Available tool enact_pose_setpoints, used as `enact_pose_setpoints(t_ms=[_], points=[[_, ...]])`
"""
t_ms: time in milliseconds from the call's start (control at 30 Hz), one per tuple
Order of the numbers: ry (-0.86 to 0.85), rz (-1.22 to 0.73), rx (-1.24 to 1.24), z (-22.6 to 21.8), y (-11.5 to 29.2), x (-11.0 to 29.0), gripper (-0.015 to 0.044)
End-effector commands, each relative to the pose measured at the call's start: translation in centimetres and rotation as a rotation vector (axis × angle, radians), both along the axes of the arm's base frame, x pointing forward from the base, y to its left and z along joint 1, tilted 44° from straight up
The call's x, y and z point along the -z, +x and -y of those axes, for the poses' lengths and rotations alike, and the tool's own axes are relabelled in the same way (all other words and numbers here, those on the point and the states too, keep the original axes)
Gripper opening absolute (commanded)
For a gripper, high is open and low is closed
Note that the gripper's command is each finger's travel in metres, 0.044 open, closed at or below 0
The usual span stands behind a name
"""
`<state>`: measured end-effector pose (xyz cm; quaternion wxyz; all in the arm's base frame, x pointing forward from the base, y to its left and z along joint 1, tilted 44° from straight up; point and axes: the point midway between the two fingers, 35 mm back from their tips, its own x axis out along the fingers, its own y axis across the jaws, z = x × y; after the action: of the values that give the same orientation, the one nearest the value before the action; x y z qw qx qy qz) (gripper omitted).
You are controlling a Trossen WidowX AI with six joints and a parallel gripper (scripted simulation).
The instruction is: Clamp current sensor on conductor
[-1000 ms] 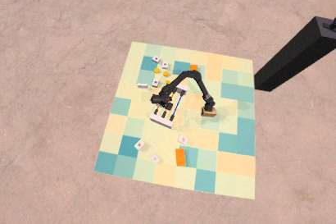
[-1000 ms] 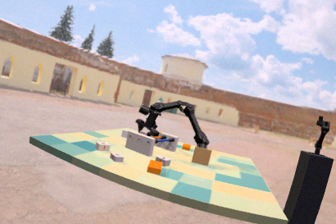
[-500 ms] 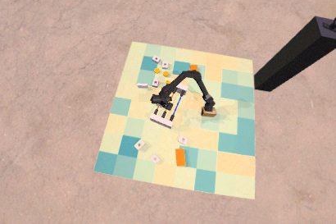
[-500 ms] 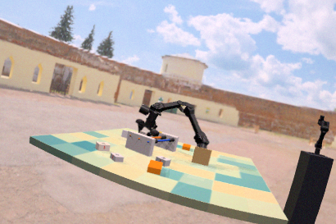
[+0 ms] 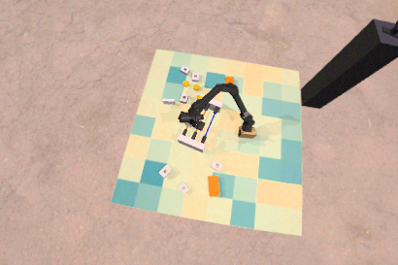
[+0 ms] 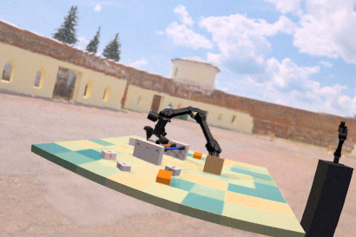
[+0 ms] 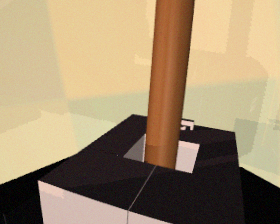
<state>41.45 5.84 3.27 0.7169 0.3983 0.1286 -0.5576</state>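
The split-core sensor [image 7: 144, 196] sits closed around the orange-brown conductor [image 7: 169, 63], which passes through its window, at the rack near the middle of the checkered counter [image 5: 272, 209]. The gripper [image 5: 190, 120] pinches the sensor's flanks, jaws held apart by its body. Judged rigid, light and smooth-sided; hold belongs on the two flat outer faces, square across the seam. Arrow direction cannot be told.

Counter [image 5: 146, 126]: checkered pale yellow, teal, peach. Arm [image 5: 228, 89] black. Sensor [image 7: 144, 196] black on top, white sides. Rod [image 7: 169, 63] through it copper-brown. Blue rod [image 5: 207, 128] alongside. Orange block [image 5: 214, 185]. Tan base [image 5: 248, 132].
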Motion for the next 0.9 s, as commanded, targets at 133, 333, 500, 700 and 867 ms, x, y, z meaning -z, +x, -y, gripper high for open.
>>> enact_pose_setpoints(t_ms=[133,333,500,700,867], points=[[0.000,0.000,0.001,0.00,-0.01,-0.02,0.0269],[0.000,0.000,0.001,0.00,-0.01,-0.02,0.0295],[0.000,0.000,0.001,0.00,-0.01,-0.02,0.0426],[0.000,0.000,0.001,0.00,-0.01,-0.02,0.0440],[0.004,-0.004,0.002,-0.82,-0.20,-0.66,0.0440]])
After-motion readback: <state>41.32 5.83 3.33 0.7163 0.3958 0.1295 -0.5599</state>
